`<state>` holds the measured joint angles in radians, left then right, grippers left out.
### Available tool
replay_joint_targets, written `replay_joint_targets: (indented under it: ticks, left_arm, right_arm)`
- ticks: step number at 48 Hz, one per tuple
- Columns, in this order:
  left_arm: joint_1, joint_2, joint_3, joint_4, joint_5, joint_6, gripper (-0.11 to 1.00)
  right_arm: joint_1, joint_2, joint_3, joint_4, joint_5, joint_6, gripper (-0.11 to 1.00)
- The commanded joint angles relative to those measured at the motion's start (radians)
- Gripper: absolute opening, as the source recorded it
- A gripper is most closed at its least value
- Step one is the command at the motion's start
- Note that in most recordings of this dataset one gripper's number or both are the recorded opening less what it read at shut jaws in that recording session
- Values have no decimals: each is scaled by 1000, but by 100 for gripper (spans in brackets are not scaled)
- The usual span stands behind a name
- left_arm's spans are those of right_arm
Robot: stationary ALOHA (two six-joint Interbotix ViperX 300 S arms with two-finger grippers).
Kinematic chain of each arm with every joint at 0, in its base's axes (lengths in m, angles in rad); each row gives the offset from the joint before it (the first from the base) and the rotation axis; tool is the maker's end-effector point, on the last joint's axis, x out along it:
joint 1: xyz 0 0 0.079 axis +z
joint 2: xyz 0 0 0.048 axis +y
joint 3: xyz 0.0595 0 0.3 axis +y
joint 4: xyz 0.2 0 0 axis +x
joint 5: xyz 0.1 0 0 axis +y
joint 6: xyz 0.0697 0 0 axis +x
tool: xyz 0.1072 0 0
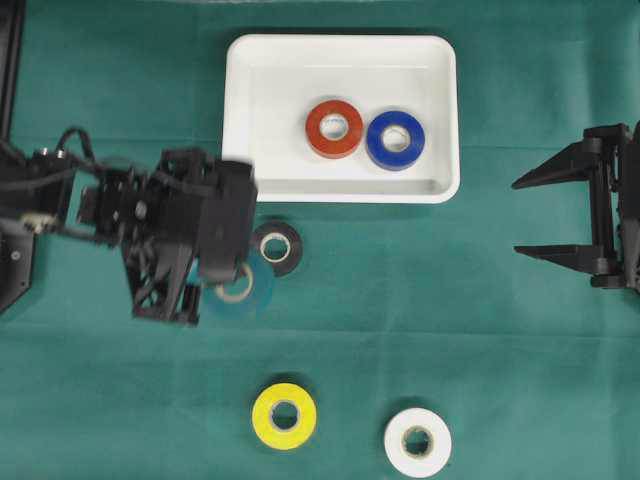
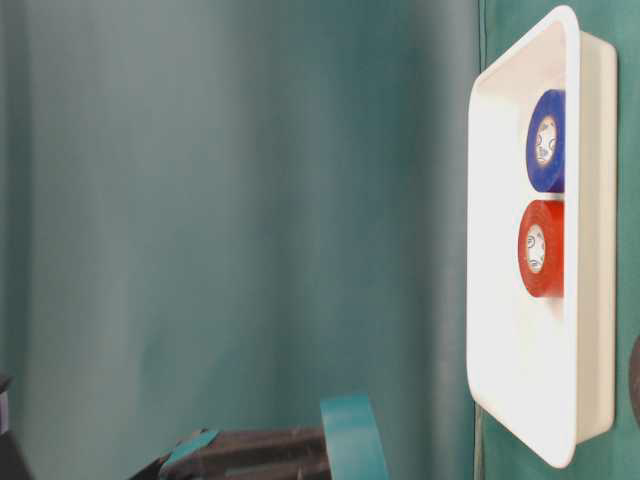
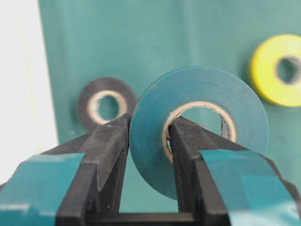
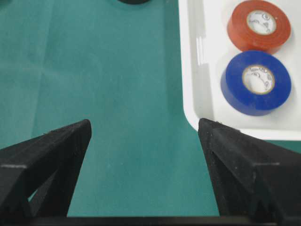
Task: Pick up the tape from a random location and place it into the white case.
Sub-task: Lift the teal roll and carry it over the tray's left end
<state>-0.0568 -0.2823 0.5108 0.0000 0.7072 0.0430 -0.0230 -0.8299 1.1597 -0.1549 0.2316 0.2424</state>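
Over the green-covered counter point(image 1: 120, 400), the left end effector point(image 3: 148, 141) is clenched on a teal tape roll point(image 3: 202, 117), one finger through its core and the other outside the wall. The roll sits just beside a black roll point(image 1: 276, 247), below the white case point(image 1: 240, 120). Inside the case lie a red roll point(image 1: 334, 128) and a blue roll point(image 1: 395, 140), close together. The right end effector point(image 1: 530, 218) stands released, holding nothing. A yellow roll point(image 1: 284, 416) and a white roll point(image 1: 417, 442) lie nearer the front edge.
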Motion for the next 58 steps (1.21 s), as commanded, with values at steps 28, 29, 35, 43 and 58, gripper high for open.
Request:
replay_joint_targets:
  ticks: [28, 29, 35, 43, 58]
  left_arm:
    - [333, -9, -17, 3, -32, 5, 22]
    - [339, -9, -15, 3, -32, 5, 22]
    - [350, -8, -14, 3, -34, 5, 22]
    - [348, -5, -18, 3, -51, 2, 22]
    - [357, 20, -37, 3, -126, 5, 22]
  right_arm:
    - [-2, 26, -26, -3, 6, -2, 87]
    - [-2, 26, -26, -3, 6, -2, 87]
    - [-2, 25, -28, -3, 6, -2, 87]
    - [-2, 26, -29, -3, 3, -2, 87]
    - [-2, 26, -40, -5, 3, -2, 87]
